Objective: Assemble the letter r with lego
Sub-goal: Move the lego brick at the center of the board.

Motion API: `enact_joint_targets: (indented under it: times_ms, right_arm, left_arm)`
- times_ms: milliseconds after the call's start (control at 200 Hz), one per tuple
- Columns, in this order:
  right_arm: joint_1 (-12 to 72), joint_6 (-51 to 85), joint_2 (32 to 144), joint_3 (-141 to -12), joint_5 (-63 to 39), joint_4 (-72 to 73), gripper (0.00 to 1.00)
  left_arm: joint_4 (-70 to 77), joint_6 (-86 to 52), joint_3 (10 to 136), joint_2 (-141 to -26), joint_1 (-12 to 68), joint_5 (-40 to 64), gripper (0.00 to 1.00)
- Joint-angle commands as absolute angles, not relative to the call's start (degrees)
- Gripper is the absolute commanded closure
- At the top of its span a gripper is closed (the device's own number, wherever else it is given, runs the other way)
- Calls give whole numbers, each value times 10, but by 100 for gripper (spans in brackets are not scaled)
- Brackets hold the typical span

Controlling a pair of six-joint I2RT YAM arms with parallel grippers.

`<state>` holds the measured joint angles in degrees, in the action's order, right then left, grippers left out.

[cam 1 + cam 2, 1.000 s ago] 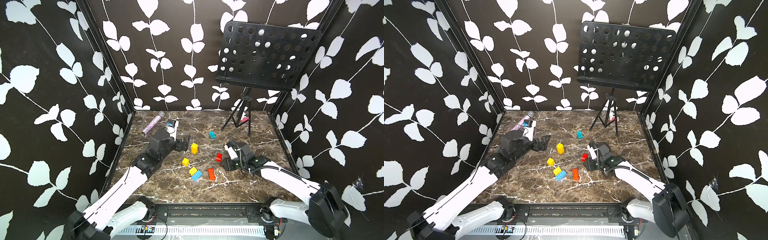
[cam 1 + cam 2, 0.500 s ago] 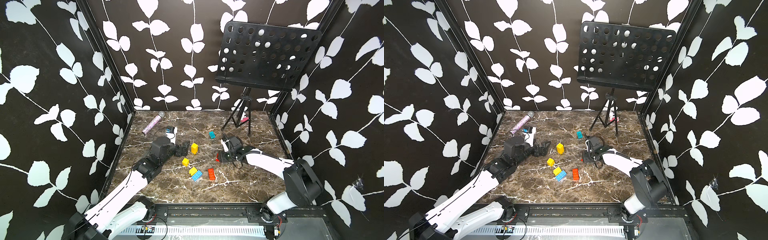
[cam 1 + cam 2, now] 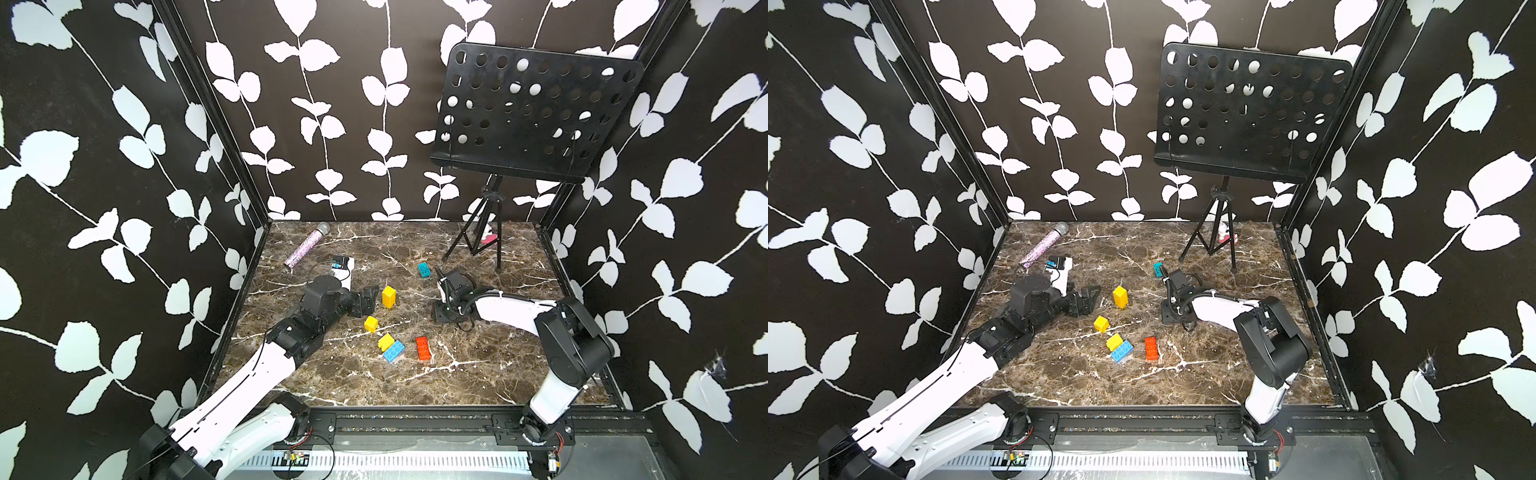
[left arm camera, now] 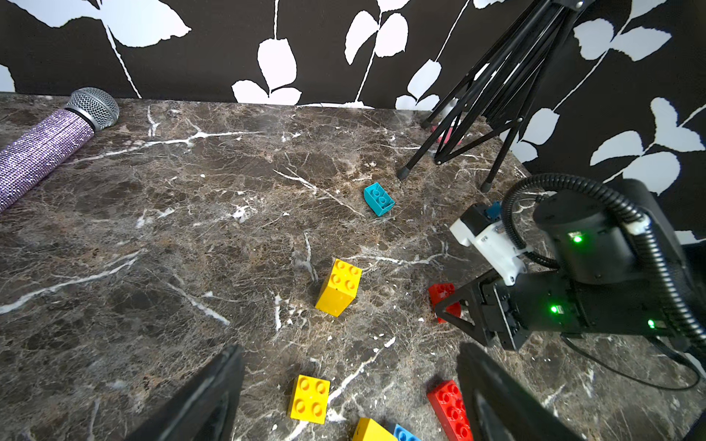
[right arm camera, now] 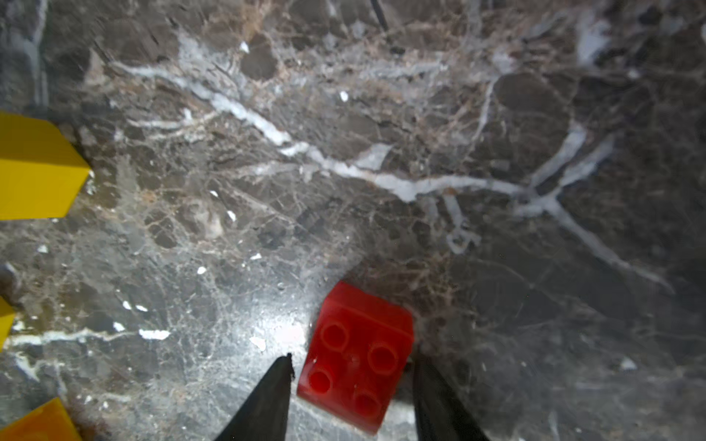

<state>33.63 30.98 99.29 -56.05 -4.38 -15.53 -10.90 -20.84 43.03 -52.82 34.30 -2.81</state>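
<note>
Since the lego lies scattered with no r shape formed, task looks early. Marble worktop (image 3: 478,374), music stand (image 3: 536,112) at its back right corner.

Left gripper (image 3: 371,300) is held well up, left of centre, jaws wide apart and empty, aimed at the tall yellow brick (image 3: 388,297) just beside it.

Right gripper (image 5: 353,364) points steeply down, right of centre. Its fingers are apart and straddle the small red brick (image 5: 359,340), with a sliver of gap on one side, so it does not look clamped. Brick sits flat on the worktop, studs up. It is square, so no long axis, and slightly twisted to the jaw line.

Right arm far nearer, left well apart. Likely next: close, lift.

Long red brick (image 3: 423,348), and a blue brick (image 3: 394,352) touching a yellow one (image 3: 385,342), lie toward the front edge. Teal brick (image 3: 424,269) toward the back.
</note>
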Motion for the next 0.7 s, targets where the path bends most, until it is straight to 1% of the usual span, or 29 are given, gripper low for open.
enact_joint_targets:
  times_ms: [0, 100, 205, 430, 535, 695]
  right_arm:
    - [337, 323, 988, -556, -25, -149, 55]
    - [340, 326, 963, -531, -16, -149, 62]
    - [346, 332, 929, -503, -13, -160, 64]
    - [395, 360, 849, -450, -6, -189, 65]
    - [406, 378, 838, -426, -3, -187, 64]
    - [407, 383, 842, -409, 3, -177, 62]
  left_arm:
    - [-114, -211, 428, -523, 343, -26, 13]
    - [-113, -212, 430, -532, 343, -24, 14]
    - [-110, -213, 433, -542, 343, -21, 14]
    - [-98, -228, 439, -556, 343, -25, 13]
    - [-82, -234, 435, -552, 343, -18, 13]
    - [-69, -234, 429, -536, 343, -20, 11]
